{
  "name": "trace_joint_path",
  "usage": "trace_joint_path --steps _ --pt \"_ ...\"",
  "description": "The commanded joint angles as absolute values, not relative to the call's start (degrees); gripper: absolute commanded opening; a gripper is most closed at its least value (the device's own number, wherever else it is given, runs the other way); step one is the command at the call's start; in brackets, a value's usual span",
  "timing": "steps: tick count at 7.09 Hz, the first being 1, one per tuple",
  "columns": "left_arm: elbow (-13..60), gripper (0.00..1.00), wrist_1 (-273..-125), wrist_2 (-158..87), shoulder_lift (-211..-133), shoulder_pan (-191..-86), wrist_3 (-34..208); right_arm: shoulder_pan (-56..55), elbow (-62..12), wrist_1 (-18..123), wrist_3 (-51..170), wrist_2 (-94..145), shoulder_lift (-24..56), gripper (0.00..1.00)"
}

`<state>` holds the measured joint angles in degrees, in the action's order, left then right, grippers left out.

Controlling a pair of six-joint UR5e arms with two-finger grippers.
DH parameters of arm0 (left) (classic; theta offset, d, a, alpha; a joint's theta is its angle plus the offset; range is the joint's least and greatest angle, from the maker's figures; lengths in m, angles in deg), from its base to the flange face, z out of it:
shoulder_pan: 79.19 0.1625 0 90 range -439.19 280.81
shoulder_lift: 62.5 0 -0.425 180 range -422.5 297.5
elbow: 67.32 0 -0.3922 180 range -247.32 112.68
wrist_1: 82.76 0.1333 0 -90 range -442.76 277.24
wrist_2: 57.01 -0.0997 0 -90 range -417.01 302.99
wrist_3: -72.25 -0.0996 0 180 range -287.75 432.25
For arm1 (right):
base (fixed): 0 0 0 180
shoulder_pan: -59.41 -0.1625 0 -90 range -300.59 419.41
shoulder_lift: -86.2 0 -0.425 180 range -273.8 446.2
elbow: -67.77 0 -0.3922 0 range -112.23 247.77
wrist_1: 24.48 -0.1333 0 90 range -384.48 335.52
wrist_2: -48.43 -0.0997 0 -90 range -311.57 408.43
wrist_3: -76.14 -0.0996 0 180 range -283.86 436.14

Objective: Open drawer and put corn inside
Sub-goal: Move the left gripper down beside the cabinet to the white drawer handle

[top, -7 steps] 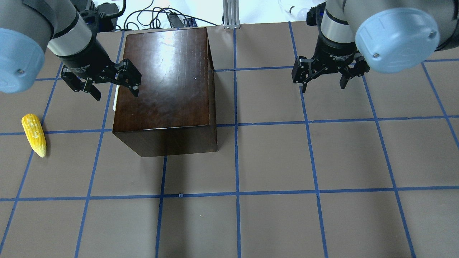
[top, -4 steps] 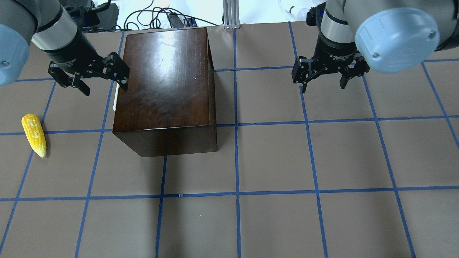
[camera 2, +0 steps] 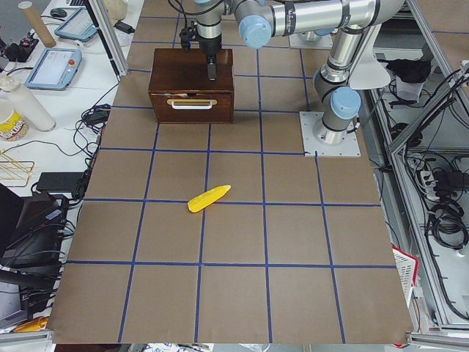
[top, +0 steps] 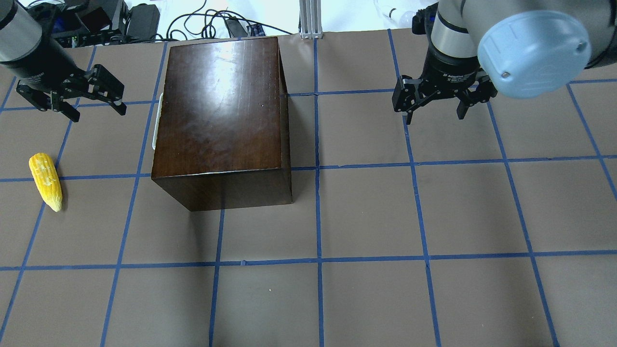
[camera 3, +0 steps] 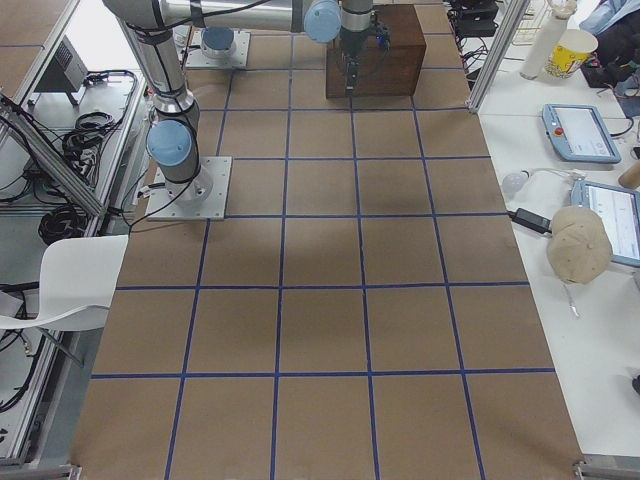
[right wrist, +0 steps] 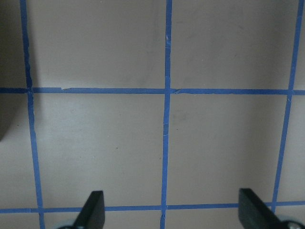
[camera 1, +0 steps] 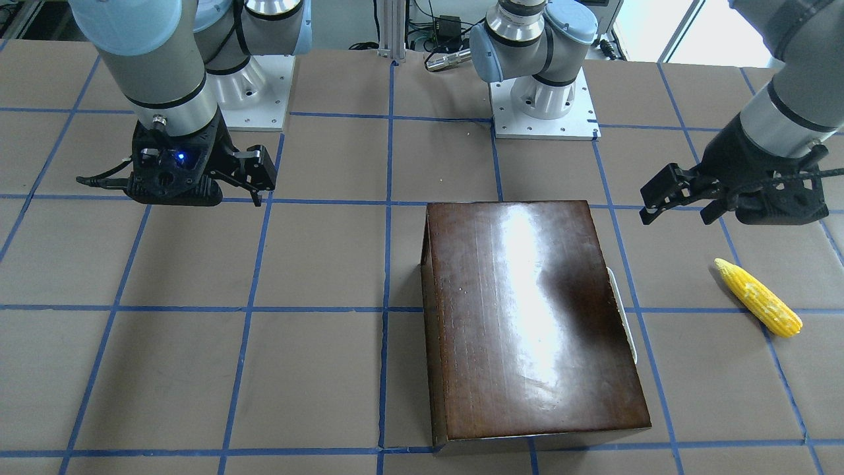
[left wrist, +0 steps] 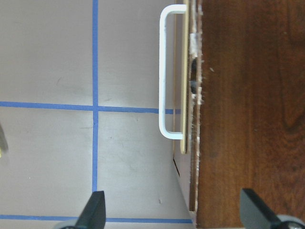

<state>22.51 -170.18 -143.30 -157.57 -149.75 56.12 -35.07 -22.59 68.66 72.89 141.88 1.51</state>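
- Since a second ago, the left gripper (top: 99, 114) has been drawn off the handle-side edge of the box (top: 221, 106) and is now held clear of it, out to the side. The right gripper, box and corn are seen unmoved.
- The left gripper's jaws are spread wide and nothing is held between them. Its fingers (left wrist: 93, 212) are seen at the bottom of the left wrist view, pointed down at the worktop (top: 366, 217).
- Nearest to this gripper, a white handle (left wrist: 162, 71) is found on the box face turned toward it.
- The drawer (camera 2: 220, 106) that carries the handle is shut, with its dark front panel set flush in the box. Chipped wood is seen along its top edge.
- Beyond the handle, the glossy dark brown box is stood on the worktop, untouched by either gripper.
- On the left gripper's other side, away from the box, the corn (top: 46, 180) is laid flat on the worktop, apart from gripper and box alike.
- Farthest off, past the box, the right gripper (top: 434, 117) is held above bare worktop crossed by blue tape lines (right wrist: 167, 90). Its jaws are spread and nothing is gripped.
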Motion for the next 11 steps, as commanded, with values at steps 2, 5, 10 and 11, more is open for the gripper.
trace_joint_path --steps 2,5,10,11 --pt "22.6 1.0 -165.0 -143.0 -163.1 -146.6 52.8 -35.1 -22.6 68.6 72.9 141.9 1.6 1.0" --pt "22.9 1.0 -161.3 -138.1 -167.8 -146.9 53.6 -35.1 -22.6 68.7 72.9 141.9 1.5 1.0" --pt "22.9 1.0 -160.9 -131.7 -172.8 -147.1 52.9 -35.1 -22.6 68.6 72.9 141.9 1.5 1.0" --pt "22.6 1.0 -160.2 -130.6 -173.6 -147.1 52.8 -35.1 -22.6 68.7 72.9 141.8 1.5 1.0"
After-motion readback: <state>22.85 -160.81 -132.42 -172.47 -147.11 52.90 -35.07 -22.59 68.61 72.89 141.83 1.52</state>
